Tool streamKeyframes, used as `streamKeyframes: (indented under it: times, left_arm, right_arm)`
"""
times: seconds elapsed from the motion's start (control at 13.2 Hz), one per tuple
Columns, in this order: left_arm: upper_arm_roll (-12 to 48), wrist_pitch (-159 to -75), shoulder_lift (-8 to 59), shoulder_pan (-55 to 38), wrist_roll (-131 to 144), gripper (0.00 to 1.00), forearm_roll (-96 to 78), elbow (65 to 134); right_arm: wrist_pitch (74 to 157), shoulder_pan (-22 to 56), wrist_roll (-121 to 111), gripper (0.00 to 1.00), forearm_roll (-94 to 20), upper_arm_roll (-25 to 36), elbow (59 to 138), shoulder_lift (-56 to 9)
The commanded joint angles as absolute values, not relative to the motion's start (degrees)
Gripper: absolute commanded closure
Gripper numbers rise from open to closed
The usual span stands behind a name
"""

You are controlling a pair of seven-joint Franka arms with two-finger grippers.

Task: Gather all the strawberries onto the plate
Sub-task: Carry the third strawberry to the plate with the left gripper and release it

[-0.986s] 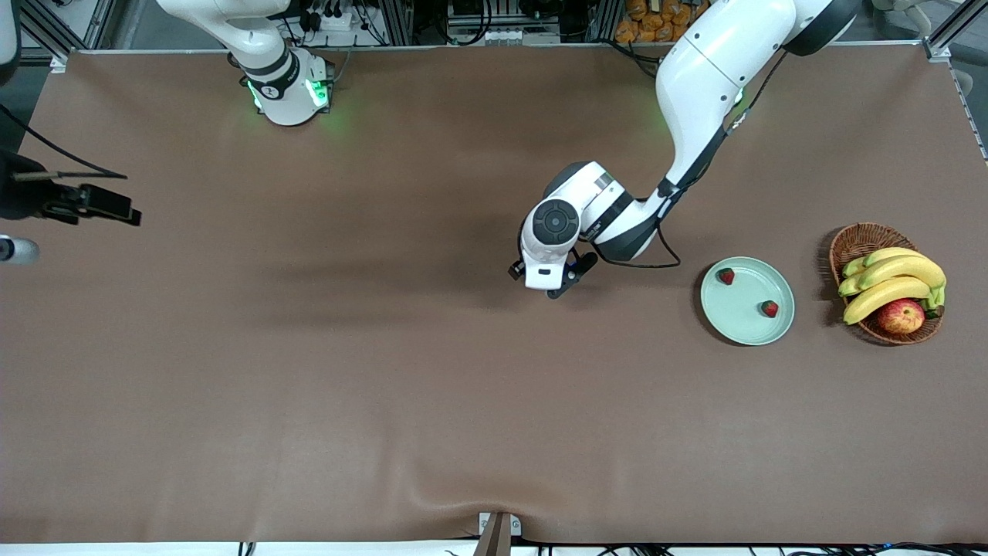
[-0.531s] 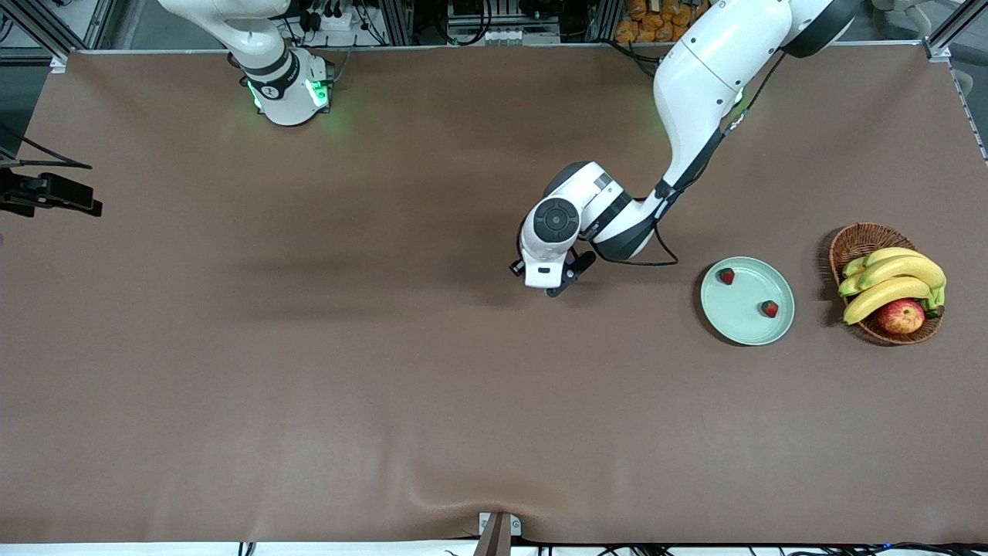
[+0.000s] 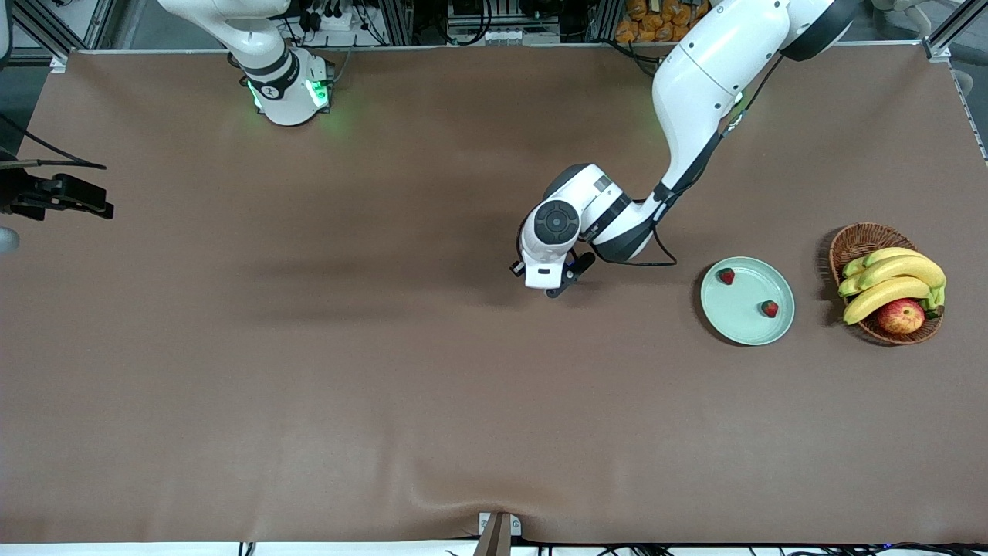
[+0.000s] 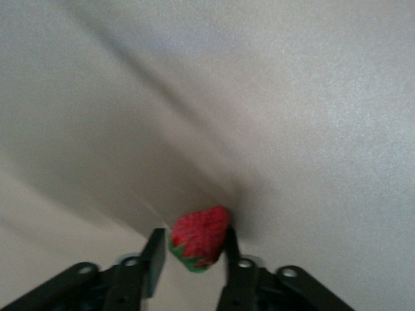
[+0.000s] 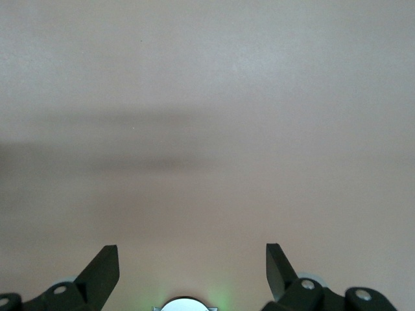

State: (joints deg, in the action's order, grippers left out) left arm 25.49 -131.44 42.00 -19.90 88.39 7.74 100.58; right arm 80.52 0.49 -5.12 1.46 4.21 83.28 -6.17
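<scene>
My left gripper point(image 3: 557, 290) is low over the middle of the table. In the left wrist view the left gripper point(image 4: 192, 234) is closing on a small red strawberry point(image 4: 200, 233) with a green leafy top, between its black fingers just above the brown cloth. The pale mint-green plate point(image 3: 741, 323) lies toward the left arm's end of the table. Two more strawberries lie in it, one near its rim point(image 3: 726, 276) and one nearer the basket point(image 3: 769, 309). My right gripper point(image 3: 89, 202) hangs open and empty at the right arm's end of the table; its wrist view point(image 5: 191, 251) shows only bare cloth.
A brown wicker basket point(image 3: 861, 238) stands beside the plate at the left arm's end of the table, with bananas point(image 3: 895, 279) and a red-yellow apple point(image 3: 900, 315) in it. A brown cloth point(image 3: 386, 386) covers the table.
The left gripper has shifted slightly downward, with the strawberry between its fingers. The right gripper drifted at the table's end, first outward and then back a little.
</scene>
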Motion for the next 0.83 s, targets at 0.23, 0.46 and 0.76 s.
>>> streamKeyframes:
  times: [0.23,0.46,0.76]
  left_arm:
    - [25.7,-126.1,35.5,-15.7,86.1,1.00,9.7,99.9]
    - [25.8,-120.5,31.7,-11.2,79.8,1.00,9.7,100.0]
    - [25.8,-115.4,29.8,-1.3,65.4,1.00,9.8,100.5]
  right_arm:
    - [82.8,1.0,-3.7,0.00,2.6,4.1,86.6,-5.5]
    - [85.7,1.0,-3.6,0.00,2.5,4.1,89.8,-4.8]
    - [86.0,0.7,-1.1,0.00,-0.5,4.0,89.8,-4.4]
